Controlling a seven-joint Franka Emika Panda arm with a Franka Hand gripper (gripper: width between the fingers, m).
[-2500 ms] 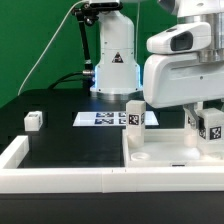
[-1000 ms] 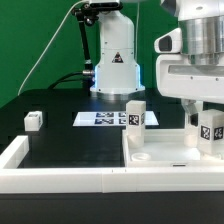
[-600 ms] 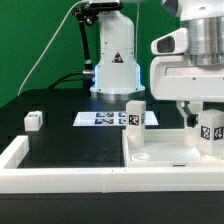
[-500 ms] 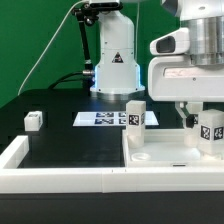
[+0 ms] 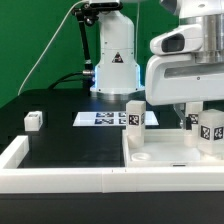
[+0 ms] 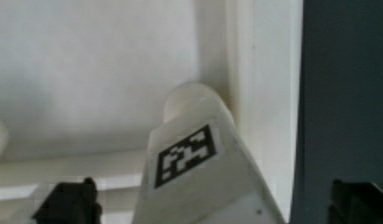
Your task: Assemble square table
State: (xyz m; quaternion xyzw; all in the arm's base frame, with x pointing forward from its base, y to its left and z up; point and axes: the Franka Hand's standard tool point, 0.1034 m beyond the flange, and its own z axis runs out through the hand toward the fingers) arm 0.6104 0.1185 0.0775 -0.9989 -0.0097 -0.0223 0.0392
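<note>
The white square tabletop (image 5: 165,168) lies at the exterior view's right, rim up. Two white tagged legs stand on its far corners: one (image 5: 133,113) at the left corner and one (image 5: 211,128) at the right corner. My gripper (image 5: 207,118) hangs over another leg, at the near right corner, with one dark finger (image 5: 190,121) beside it. In the wrist view this leg (image 6: 202,150) stands between my fingertips (image 6: 67,200), which are wide apart and not touching it; the gripper (image 6: 211,205) is open. A fourth small leg (image 5: 33,120) lies on the black table at the left.
The marker board (image 5: 103,118) lies behind the tabletop, in front of the robot base (image 5: 113,60). A long white border wall (image 5: 60,181) runs along the front and left. A round boss (image 5: 141,155) sits on the tabletop.
The gripper has opened wider. The legs and tabletop have not moved.
</note>
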